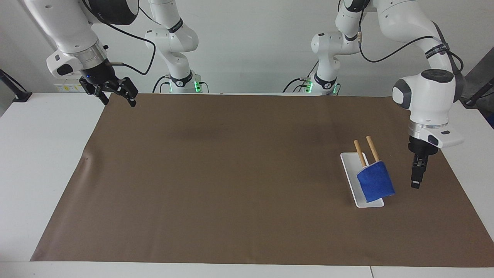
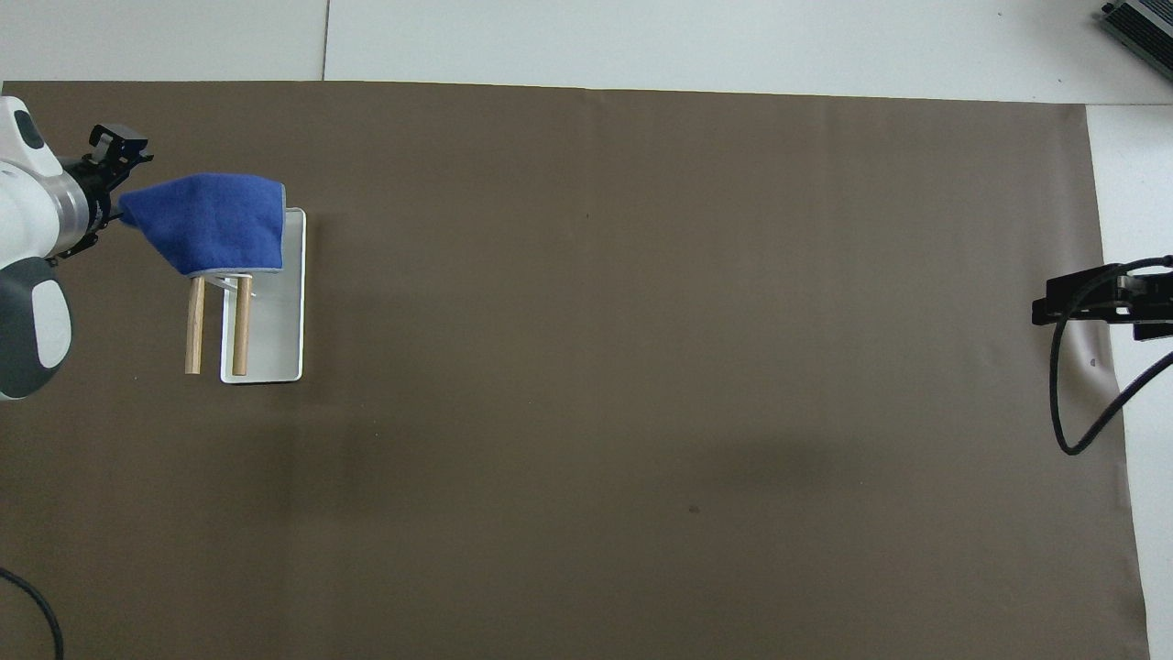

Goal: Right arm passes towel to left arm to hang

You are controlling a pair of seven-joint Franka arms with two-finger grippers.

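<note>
The bright blue towel [image 1: 375,182] [image 2: 215,225] hangs draped over two wooden rods [image 1: 366,150] [image 2: 217,325] of a small rack with a white base [image 1: 349,166] [image 2: 275,321], toward the left arm's end of the table. My left gripper [image 1: 415,182] points down over the brown mat just beside the towel, apart from it, open and empty. One of its fingers [image 2: 115,147] shows in the overhead view next to the towel's end. My right gripper [image 1: 119,99] [image 2: 1040,310] waits open and empty over the mat's corner at the right arm's end.
A brown mat [image 1: 231,173] [image 2: 641,367] covers most of the white table [image 1: 42,154]. A dark device [image 2: 1141,23] sits at the table's corner farthest from the robots on the right arm's end. The right arm's black cable [image 2: 1068,403] loops over the mat's edge.
</note>
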